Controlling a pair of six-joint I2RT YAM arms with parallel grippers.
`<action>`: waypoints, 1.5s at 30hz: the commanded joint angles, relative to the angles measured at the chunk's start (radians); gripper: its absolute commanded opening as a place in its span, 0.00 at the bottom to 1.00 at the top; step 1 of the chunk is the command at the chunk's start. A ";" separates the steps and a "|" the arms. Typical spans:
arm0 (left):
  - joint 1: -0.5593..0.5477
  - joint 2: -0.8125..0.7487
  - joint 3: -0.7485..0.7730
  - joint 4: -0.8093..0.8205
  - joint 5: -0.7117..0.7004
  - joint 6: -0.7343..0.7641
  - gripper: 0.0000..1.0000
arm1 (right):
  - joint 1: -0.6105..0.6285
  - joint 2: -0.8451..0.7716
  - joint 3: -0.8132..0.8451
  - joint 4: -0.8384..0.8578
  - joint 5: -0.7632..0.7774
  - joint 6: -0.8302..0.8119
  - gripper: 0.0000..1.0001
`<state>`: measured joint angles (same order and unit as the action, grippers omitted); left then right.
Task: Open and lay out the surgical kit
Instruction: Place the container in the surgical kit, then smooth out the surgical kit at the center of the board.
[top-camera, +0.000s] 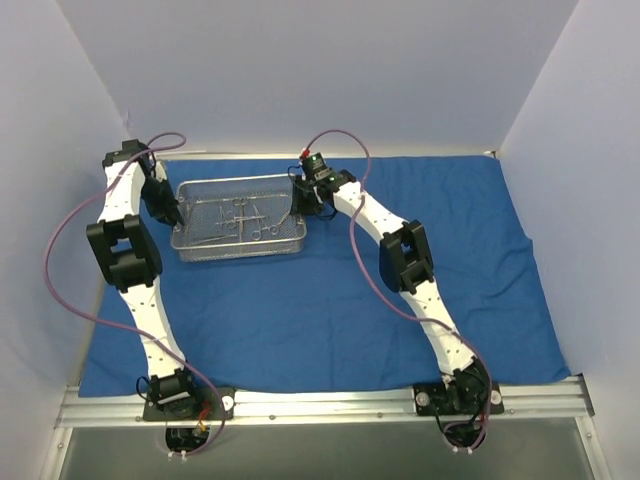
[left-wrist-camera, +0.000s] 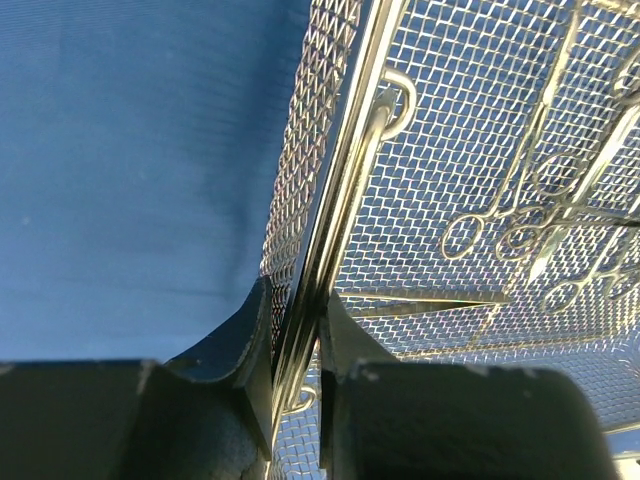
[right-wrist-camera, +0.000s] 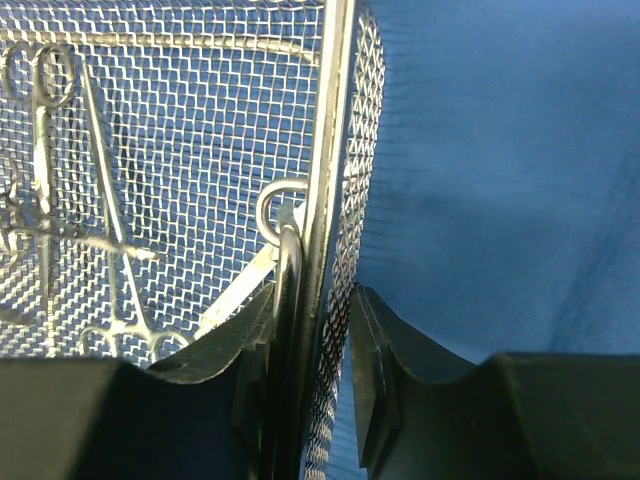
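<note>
blue cloth lay spread flat under both arms. mesh tray sat upright on the cloth's far left part, with the instruments loose inside in a small tangle.

left gripper straddled the tray's left end wall, one finger outside against the mesh and one inside by the rim. jaws were close together, but it could not be told whether they pinched the wall or stood just off it.

right gripper straddled the right end wall beside the drop handle. its inner finger lay against the wall. the outer finger showed a sliver of cloth between itself and the mesh, so the jaws were a little spread and not clamping.

judgement: the tray looked set down, and the step in hand was letting go. done well, both jaws would part enough to clear rim and handle. they would then rise straight up, both ends together, so no finger dragged the light tray or rucked the cloth. the inner fingers needed watching near the instruments.
</note>
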<state>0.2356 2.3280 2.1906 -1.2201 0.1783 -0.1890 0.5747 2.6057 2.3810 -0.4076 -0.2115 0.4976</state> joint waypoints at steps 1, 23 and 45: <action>0.039 0.036 0.064 0.067 -0.022 -0.162 0.16 | -0.013 -0.015 0.057 0.053 -0.177 0.049 0.19; -0.247 -0.275 0.034 0.102 -0.048 -0.303 0.54 | -0.584 -0.630 -0.535 -0.065 -0.029 -0.117 0.43; -0.575 -0.274 -0.109 0.249 0.210 -0.303 0.17 | -0.765 -0.443 -0.720 0.029 0.093 -0.165 0.00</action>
<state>-0.3557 2.1082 2.0846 -0.9840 0.4019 -0.5117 -0.1902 2.1258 1.6676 -0.3950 -0.1349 0.3374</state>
